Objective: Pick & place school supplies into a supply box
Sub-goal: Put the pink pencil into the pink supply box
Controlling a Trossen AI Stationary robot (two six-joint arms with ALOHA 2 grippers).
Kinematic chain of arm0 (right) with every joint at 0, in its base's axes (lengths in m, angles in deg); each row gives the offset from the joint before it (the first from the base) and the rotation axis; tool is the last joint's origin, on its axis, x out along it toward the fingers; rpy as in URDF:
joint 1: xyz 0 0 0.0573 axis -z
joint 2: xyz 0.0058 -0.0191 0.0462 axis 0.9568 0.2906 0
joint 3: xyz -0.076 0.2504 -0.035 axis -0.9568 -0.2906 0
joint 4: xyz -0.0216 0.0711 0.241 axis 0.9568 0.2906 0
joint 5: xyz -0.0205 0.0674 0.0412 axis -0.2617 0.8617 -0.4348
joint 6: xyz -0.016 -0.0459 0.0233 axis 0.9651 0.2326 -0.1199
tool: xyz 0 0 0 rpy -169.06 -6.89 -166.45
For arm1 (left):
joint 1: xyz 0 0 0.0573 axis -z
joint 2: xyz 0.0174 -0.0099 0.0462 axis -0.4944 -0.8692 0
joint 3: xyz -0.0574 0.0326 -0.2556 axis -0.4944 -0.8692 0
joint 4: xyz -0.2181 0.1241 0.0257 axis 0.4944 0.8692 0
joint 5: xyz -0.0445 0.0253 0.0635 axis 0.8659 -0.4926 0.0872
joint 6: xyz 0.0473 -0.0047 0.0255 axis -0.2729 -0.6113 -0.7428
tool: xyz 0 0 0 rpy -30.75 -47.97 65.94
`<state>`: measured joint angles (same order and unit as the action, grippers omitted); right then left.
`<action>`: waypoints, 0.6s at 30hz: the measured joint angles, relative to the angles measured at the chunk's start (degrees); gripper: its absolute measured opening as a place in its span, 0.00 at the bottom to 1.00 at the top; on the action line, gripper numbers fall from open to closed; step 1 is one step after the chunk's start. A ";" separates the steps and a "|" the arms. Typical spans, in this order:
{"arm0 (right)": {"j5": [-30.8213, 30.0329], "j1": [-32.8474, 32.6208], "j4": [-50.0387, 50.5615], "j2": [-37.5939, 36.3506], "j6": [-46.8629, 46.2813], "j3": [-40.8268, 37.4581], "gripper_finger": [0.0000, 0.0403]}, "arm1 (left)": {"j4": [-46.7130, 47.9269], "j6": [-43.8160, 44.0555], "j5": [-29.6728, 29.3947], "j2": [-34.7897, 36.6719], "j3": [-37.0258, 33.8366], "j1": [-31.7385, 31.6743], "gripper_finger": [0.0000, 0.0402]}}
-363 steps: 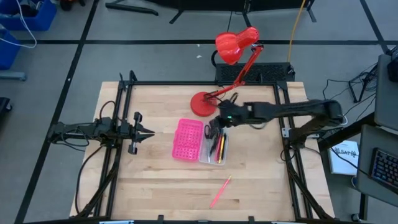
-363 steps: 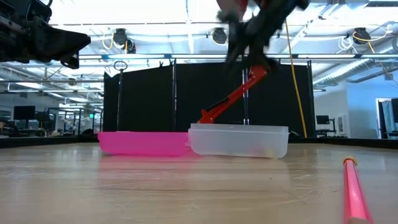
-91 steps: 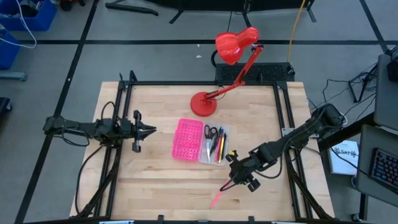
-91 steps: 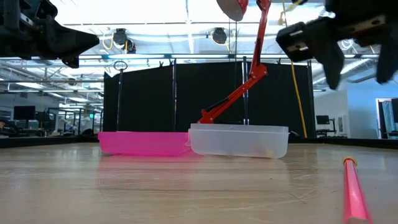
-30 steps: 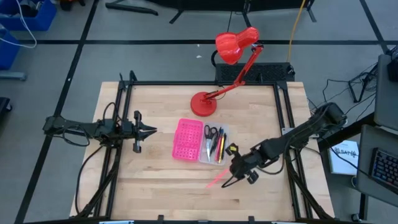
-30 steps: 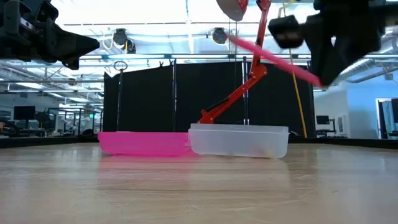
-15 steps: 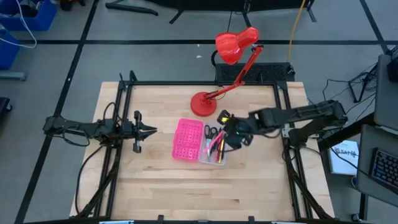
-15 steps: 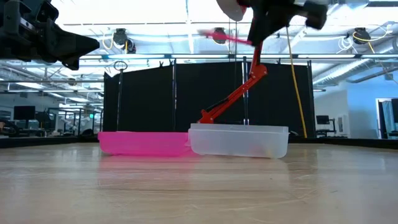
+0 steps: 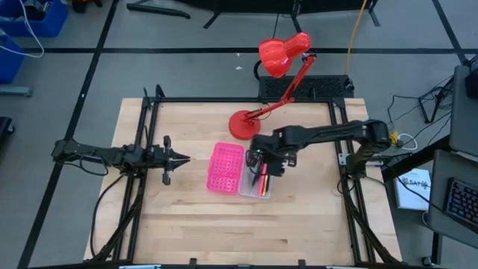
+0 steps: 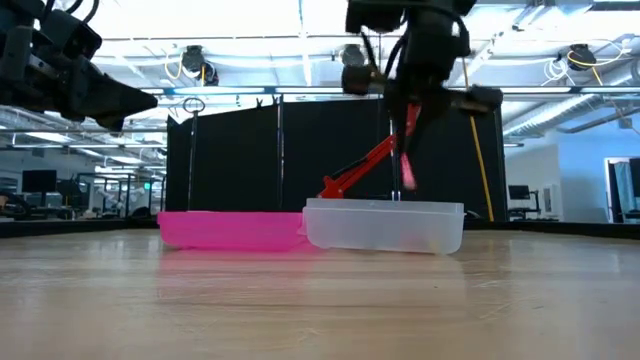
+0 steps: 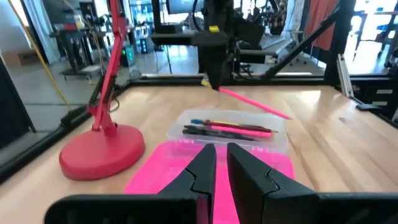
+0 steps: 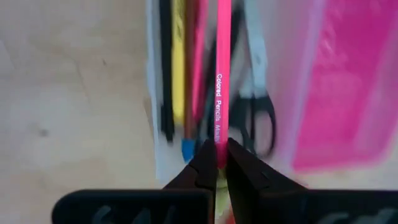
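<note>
The supply box lies open mid-table, pink half toward the left and clear half beside it. In the clear half lie black scissors and several pens and pencils. My right gripper hovers over the clear half, shut on a pink coloured pencil. In the low view the right gripper is high above the box, and the pencil hangs above the clear half. My left gripper waits left of the box, slightly open and holding nothing. My right gripper pinches the pink pencil between its two fingers near one end, coming from above. The pencil is lifted clear. It slants down from the fingers, and its free end hangs over the clear half without touching it.
A red desk lamp stands with its round base just beyond the box on the far side. Its arm and head reach past the far edge. Bare wooden tabletop stretches along the near side.
My right gripper carried the pink pencil from the near right part of the table up toward the far edge and leftward to above the clear half. It turned on the way. The pencil's free end tipped from a raised slant to pointing down over the box.
</note>
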<state>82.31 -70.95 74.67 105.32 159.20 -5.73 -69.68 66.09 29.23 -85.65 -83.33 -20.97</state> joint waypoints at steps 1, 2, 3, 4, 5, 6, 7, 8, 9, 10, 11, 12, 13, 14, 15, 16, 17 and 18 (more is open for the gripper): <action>1.58 0.21 -0.20 1.20 0.86 0.00 0.02 | 0.29 0.41 0.00 0.00 0.00 -0.02 0.12; 2.88 0.48 -0.41 2.20 2.01 0.00 0.02 | 0.41 0.78 0.00 0.00 0.00 -0.02 0.12; 3.17 0.73 -0.76 3.05 3.12 0.00 0.02 | 0.54 0.84 0.00 0.02 0.00 -0.02 0.12; 3.31 1.15 -1.42 3.74 4.10 -0.03 0.02 | 0.72 0.91 0.00 0.02 0.00 -0.02 0.12; 3.59 1.73 -2.37 4.30 4.73 -0.04 0.02 | 0.74 1.12 0.00 0.01 0.00 -0.02 0.12; 4.67 2.51 -3.35 4.61 4.90 -0.04 0.02 | 0.74 1.22 0.00 0.02 0.00 -0.02 0.12; 6.22 3.41 -3.83 4.69 4.55 -0.04 0.02 | 0.74 1.22 0.00 0.01 0.00 -0.01 0.12; 7.86 4.18 -4.22 4.70 3.87 -0.04 0.02 | 0.79 1.36 0.00 0.02 0.00 -0.02 0.12; 8.78 4.71 -4.74 4.68 3.64 -0.04 0.02 | 0.92 1.73 -0.01 0.02 0.00 -0.02 0.12; 9.03 5.08 -5.48 4.82 3.62 -0.04 0.02 | 1.15 2.04 -0.01 0.02 0.00 -0.02 0.12; 9.04 5.32 -6.49 5.12 3.62 -0.02 0.02 | 1.22 2.14 0.00 0.01 0.00 -0.02 0.12; 9.11 5.53 -7.04 5.31 3.57 -0.02 0.02 | 1.23 2.16 0.00 0.01 0.00 -0.02 0.12; 9.21 5.66 -7.28 5.49 3.53 -0.03 0.02 | 1.38 2.21 0.00 0.02 0.00 -0.01 0.12; 9.34 5.82 -7.39 5.98 3.56 -0.03 0.02 | 1.74 2.25 0.00 0.02 0.00 -0.01 0.12; 9.34 6.05 -7.54 6.47 3.70 0.02 0.02 | 2.14 2.25 0.00 0.02 0.00 -0.02 0.12; 9.31 6.25 -7.59 7.00 3.83 0.02 0.02 | 2.29 2.25 0.00 0.01 0.00 -0.02 0.12; 9.39 6.50 -7.74 7.73 4.06 0.02 0.02 | 2.35 2.25 -0.01 0.01 0.00 -0.02 0.12; 9.49 6.67 -7.99 8.64 4.36 0.02 0.02 | 2.34 2.25 -0.02 0.02 0.00 -0.02 0.12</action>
<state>91.80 -64.27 66.69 113.96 163.56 -5.71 -67.35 68.34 29.20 -85.63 -83.33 -20.99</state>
